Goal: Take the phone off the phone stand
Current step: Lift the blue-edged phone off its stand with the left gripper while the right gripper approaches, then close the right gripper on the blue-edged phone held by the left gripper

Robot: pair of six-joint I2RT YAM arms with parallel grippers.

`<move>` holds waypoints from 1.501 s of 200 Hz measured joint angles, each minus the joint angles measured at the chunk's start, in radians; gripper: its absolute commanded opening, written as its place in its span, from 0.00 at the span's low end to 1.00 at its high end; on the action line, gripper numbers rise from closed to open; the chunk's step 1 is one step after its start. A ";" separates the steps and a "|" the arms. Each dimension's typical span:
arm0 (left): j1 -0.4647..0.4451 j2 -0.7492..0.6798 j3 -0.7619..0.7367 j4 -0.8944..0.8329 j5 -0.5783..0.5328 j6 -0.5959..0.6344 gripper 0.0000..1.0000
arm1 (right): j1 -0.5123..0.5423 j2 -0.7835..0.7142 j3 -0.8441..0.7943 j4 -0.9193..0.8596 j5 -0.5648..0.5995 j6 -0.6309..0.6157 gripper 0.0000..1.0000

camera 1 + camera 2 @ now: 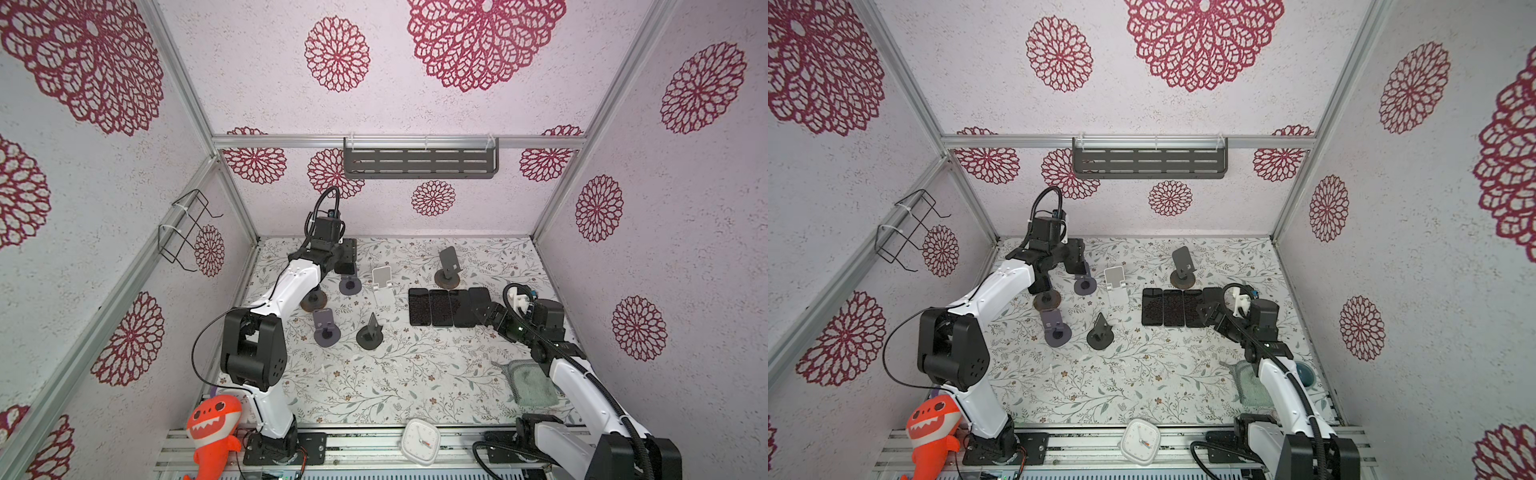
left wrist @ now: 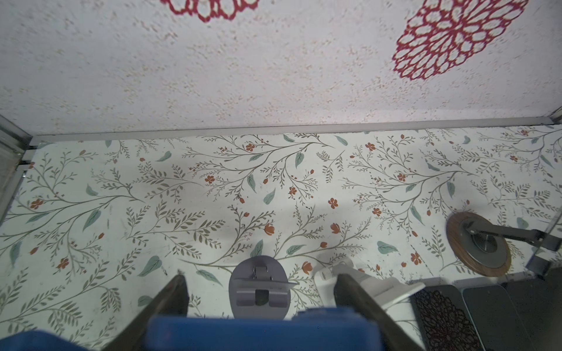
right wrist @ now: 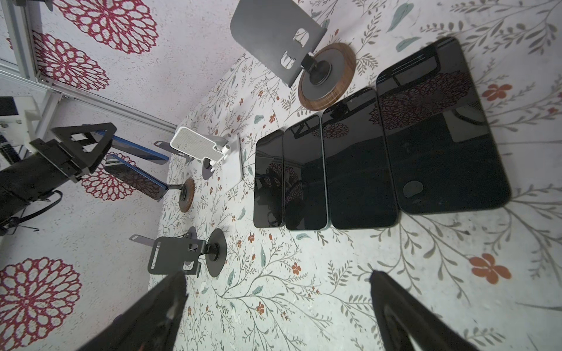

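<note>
**Enclosure, interior.**
- Back wall (image 1: 386, 220), left wall (image 1: 83, 199) and right wall (image 1: 673, 232): white rough-textured covering printed with crimson openwork flower medallions of mixed sizes.
- Aluminium frame rail (image 1: 291, 142): runs across the back wall, with matching profiles in the corners.
- Slotted shelf (image 1: 420, 160): dark grey metal, hung from that rail – shown in both top views.
- Wire rack (image 1: 185, 230): black, tied to the left wall's slanting profile.
- Bench (image 1: 374, 382): pale covering printed with grey-green sprigs and small rust flowers.
- Front edge: ribbed aluminium base rail (image 1: 365, 446) carrying an orange shark plush (image 1: 212, 432) and a white square clock (image 1: 420, 440).
- Light: even, diffuse, soft shadows only.
</note>
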 measured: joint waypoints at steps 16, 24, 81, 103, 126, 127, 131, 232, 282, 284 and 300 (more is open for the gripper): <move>-0.014 -0.032 0.011 -0.044 0.002 -0.017 0.71 | 0.003 0.000 0.002 -0.003 -0.001 -0.008 0.97; -0.023 -0.049 0.014 -0.068 0.005 -0.029 0.70 | 0.009 0.001 0.006 -0.008 -0.002 -0.015 0.97; -0.129 -0.170 -0.001 -0.194 0.139 -0.137 0.65 | 0.318 0.064 0.124 0.023 0.021 -0.092 0.93; -0.164 -0.204 -0.064 -0.176 0.249 -0.202 0.65 | 0.451 0.113 0.163 0.097 0.040 -0.105 0.92; -0.192 -0.208 -0.115 -0.170 0.316 -0.248 0.64 | 0.549 0.169 0.212 0.158 0.084 -0.127 0.90; -0.193 -0.208 -0.118 -0.170 0.320 -0.251 0.64 | 0.554 0.171 0.214 0.161 0.086 -0.129 0.90; -0.197 -0.208 -0.124 -0.170 0.329 -0.256 0.64 | 0.564 0.178 0.221 0.169 0.092 -0.131 0.89; -0.226 -0.208 -0.162 -0.091 0.475 -0.335 0.64 | 0.657 0.357 0.266 0.331 0.168 -0.114 0.51; -0.229 -0.208 -0.196 -0.069 0.493 -0.348 0.64 | 0.659 0.376 0.266 0.369 0.184 -0.086 0.24; -0.229 -0.208 -0.198 -0.068 0.494 -0.348 0.64 | 0.659 0.377 0.267 0.368 0.184 -0.081 0.22; -0.229 -0.208 -0.207 -0.061 0.497 -0.353 0.64 | 0.659 0.381 0.271 0.369 0.182 -0.087 0.15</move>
